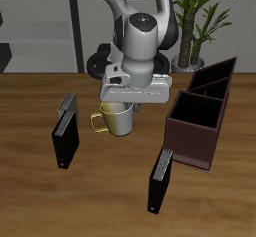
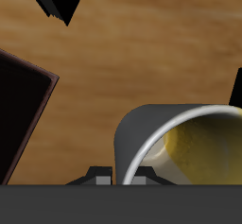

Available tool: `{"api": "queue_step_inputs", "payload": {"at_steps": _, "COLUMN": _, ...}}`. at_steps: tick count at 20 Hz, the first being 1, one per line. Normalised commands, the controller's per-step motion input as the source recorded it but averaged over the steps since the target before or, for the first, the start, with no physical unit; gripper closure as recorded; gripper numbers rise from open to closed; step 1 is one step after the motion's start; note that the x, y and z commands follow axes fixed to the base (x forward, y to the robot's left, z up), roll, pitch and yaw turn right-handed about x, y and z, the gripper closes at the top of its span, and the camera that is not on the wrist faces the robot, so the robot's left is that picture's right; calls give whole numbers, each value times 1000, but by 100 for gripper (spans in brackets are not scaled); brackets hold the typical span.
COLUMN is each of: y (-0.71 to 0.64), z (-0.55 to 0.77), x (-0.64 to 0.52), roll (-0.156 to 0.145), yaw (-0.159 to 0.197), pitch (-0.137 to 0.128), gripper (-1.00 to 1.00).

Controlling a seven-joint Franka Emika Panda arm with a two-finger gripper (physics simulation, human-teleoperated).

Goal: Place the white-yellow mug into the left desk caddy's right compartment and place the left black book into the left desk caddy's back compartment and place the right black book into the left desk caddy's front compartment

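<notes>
The white-yellow mug stands upright mid-table, its yellow handle pointing away from the caddy. My gripper is straight above it, its fingers down at the rim. In the wrist view the mug's rim and yellowish inside are very close. The two fingertips sit close together either side of the mug's wall, so the gripper looks shut on it. The right desk caddy is dark maroon, and its wide compartment is nearest the mug. The left black book stands to the left of the mug. The right black book stands in front of the mug and to its right.
A potted plant and light grey shelving stand behind the table. In the wrist view the caddy's corner and a book's black edge lie beyond the mug.
</notes>
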Motion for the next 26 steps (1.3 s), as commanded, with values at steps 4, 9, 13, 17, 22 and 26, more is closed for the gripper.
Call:
{"api": "queue_step_inputs", "payload": {"at_steps": 4, "y": 120, "z": 805, "x": -343, "roll": -18, "yaw": 70, "pitch": -73, "gripper": 100}}
{"api": "queue_step_inputs", "payload": {"at_steps": 9, "y": 191, "z": 742, "x": -146, "roll": -59, "yaw": 71, "pitch": -17, "gripper": 100}}
{"api": "queue_step_inputs", "payload": {"at_steps": 13, "y": 404, "z": 408, "x": -63, "roll": -15, "yaw": 44, "pitch": 4, "gripper": 100}}
{"api": "queue_step_inputs", "payload": {"at_steps": 17, "y": 342, "z": 481, "x": -81, "roll": -51, "yaw": -22, "pitch": -26, "gripper": 100}}
{"api": "queue_step_inputs", "payload": {"at_steps": 22, "y": 275, "z": 633, "x": 36, "roll": -123, "yaw": -72, "pitch": -30, "gripper": 100}}
{"api": "queue_step_inputs", "payload": {"at_steps": 26, "y": 320, "z": 426, "x": 192, "roll": -74, "yaw": -64, "pitch": -12, "gripper": 100}}
